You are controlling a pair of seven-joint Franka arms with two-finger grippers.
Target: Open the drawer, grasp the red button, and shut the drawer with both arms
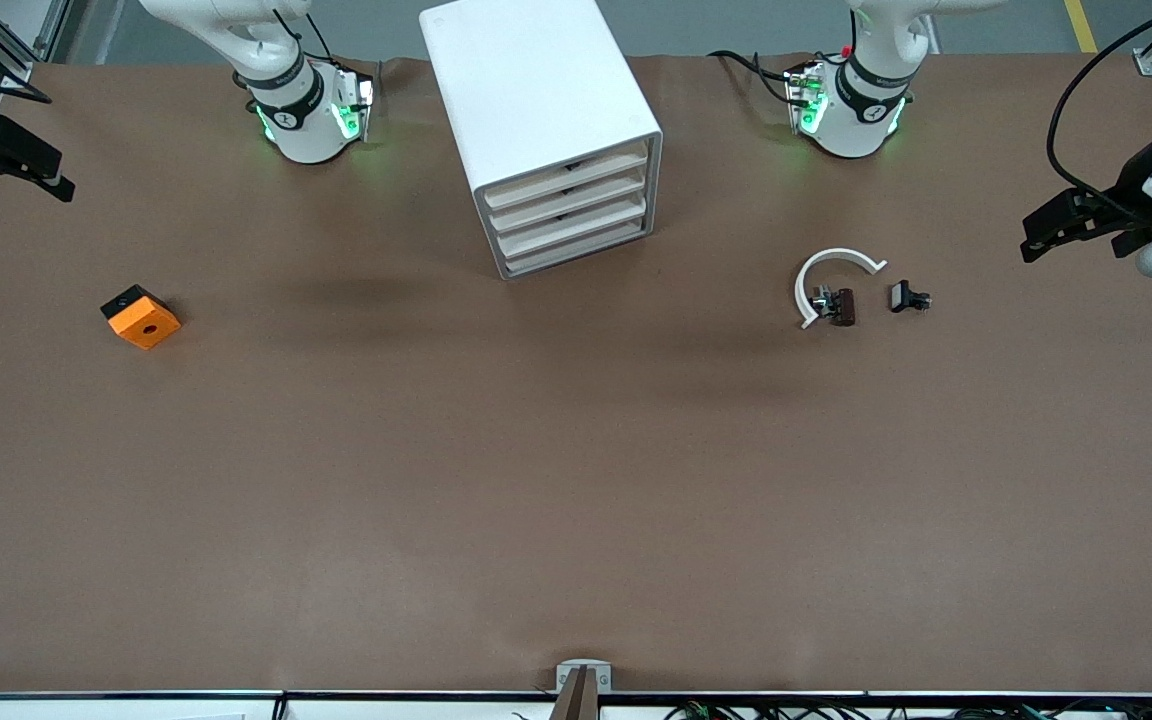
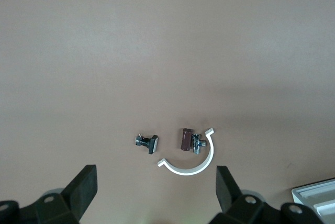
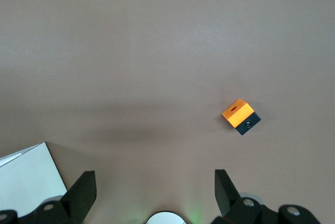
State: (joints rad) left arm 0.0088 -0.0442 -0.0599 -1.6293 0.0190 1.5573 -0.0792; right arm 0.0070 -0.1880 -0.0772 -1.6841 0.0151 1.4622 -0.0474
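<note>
- Apparently nothing of the task is started: the white four-drawer cabinet (image 1: pixel 546 130) stands between the two arm bases with all its cream drawer fronts flush and shut, angled toward the left arm's end of the table.
- No tiny red-capped push button shows anywhere on the brown table (image 1: pixel 576 480), so my guess is that it lies inside one of the shut drawers, which would explain why opening comes first.
- Up at the right arm's end, the right gripper (image 1: pixel 1 160) hangs over the table edge with its black jaws spread wide and empty; its wrist view shows both fingers (image 3: pixel 81 195) parted, with the orange block and a corner of the cabinet in sight.
- Likewise the left gripper (image 1: pixel 1081 225) waits at its own end, jaws wide apart, holding nothing.
- Both arms look parked clear of the cabinet, probably so each can approach it freely.
- An orange block with a hole on a black base (image 1: pixel 141 317) sits toward the right arm's end.
- Toward the left arm's end lie a white curved plastic clip (image 1: pixel 829 270), a small dark brown part with metal pins (image 1: pixel 839 306) inside its arc, and just beside them a small black clip-like part (image 1: pixel 907 297).
</note>
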